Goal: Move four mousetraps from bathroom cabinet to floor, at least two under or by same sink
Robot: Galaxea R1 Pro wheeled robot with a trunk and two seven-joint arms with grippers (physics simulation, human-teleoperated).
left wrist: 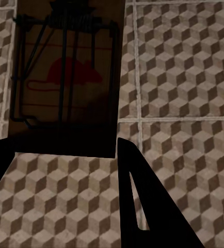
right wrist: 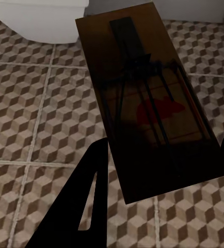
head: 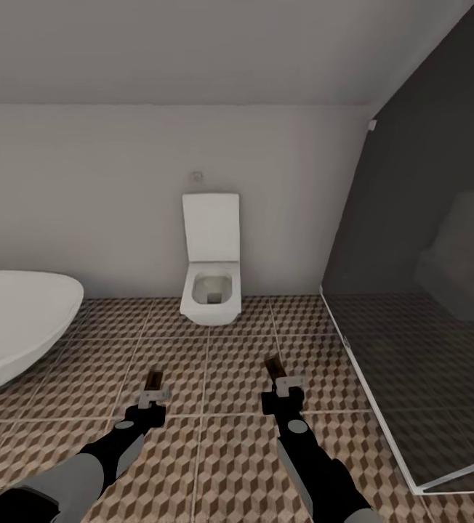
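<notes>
My left gripper (head: pixel 155 396) clamps one mousetrap (head: pixel 153 380), my right gripper (head: pixel 286 386) another mousetrap (head: pixel 274 367). Both point lengthwise ahead over the bathroom floor (head: pixel 230 450), toward the toilet (head: pixel 209 269).

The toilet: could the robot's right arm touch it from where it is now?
Probably not yet. The right gripper is shut on a mousetrap, and a stretch of bare floor lies between it and the toilet. Nothing blocks the way; the robot likely needs to get closer.

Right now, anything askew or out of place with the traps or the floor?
Nothing stands out. Each tool, left and right, holds a trap flat above the tiled floor. The toilet stands intact, lid up.
</notes>
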